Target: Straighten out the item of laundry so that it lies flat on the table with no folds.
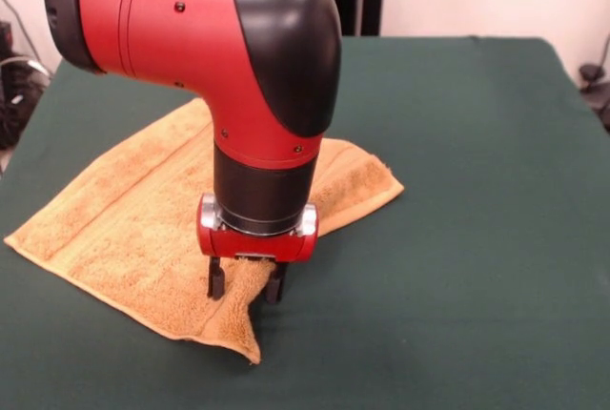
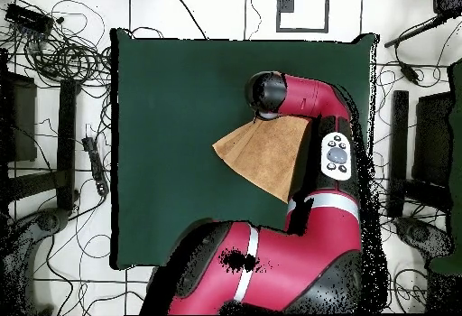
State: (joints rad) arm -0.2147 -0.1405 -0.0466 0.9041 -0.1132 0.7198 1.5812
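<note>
1. Gripper (image 1: 246, 281) fingers pinch a raised ridge of the towel (image 1: 124, 219) near its front edge, on the table (image 1: 457, 238).
2. Risk: thin grip may slip, or dragging adds a fold.
3. Nothing else lies on the felt; the arm (image 2: 307, 105) hides part of the towel overhead.

Open green tabletop (image 1: 477, 143) stretches bare on the camera's right of the golden-orange towel (image 1: 124, 210) in the front view, and a narrower bare strip runs along the near edge below the towel's lowest corner. The red arm (image 1: 219, 48) comes down over the towel's middle, blocking the space above it, its gripper (image 1: 247, 281) pinching a raised ridge of cloth. Overhead, most of the tabletop away from the arm lies unobstructed.
</note>
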